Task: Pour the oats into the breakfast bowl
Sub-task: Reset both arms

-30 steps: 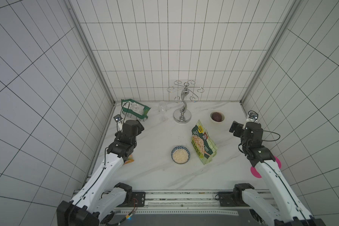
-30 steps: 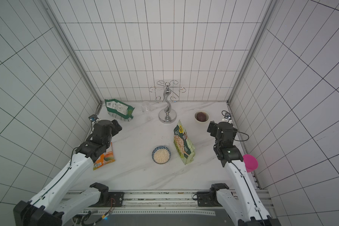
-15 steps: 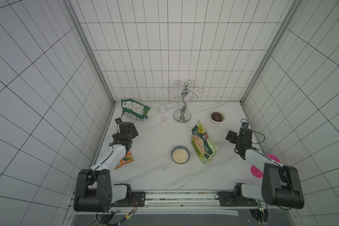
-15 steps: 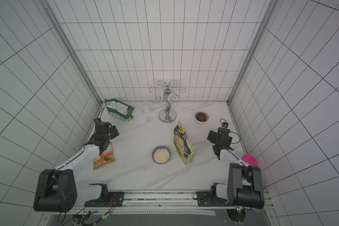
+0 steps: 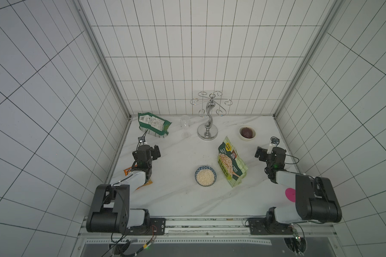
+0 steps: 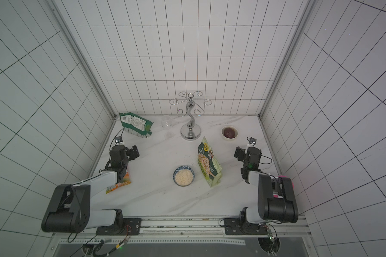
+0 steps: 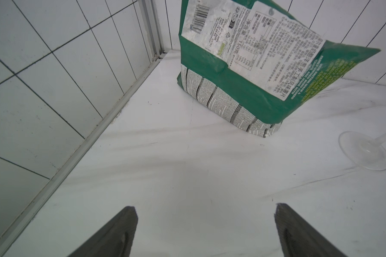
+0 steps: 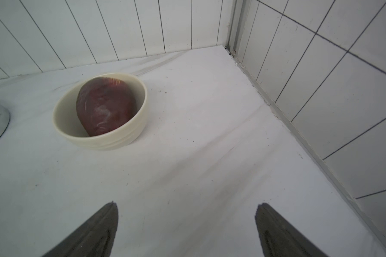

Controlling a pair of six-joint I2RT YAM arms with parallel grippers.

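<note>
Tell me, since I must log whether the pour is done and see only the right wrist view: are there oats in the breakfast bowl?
Observer: Yes, in both top views the breakfast bowl holds a heap of pale oats.
Operator: Where is the oat bag?
Observer: The oat bag stands close beside the bowl; nothing grips it.
Operator: And the left gripper?
Observer: The left gripper is open and empty, facing a dark green bag.
</note>
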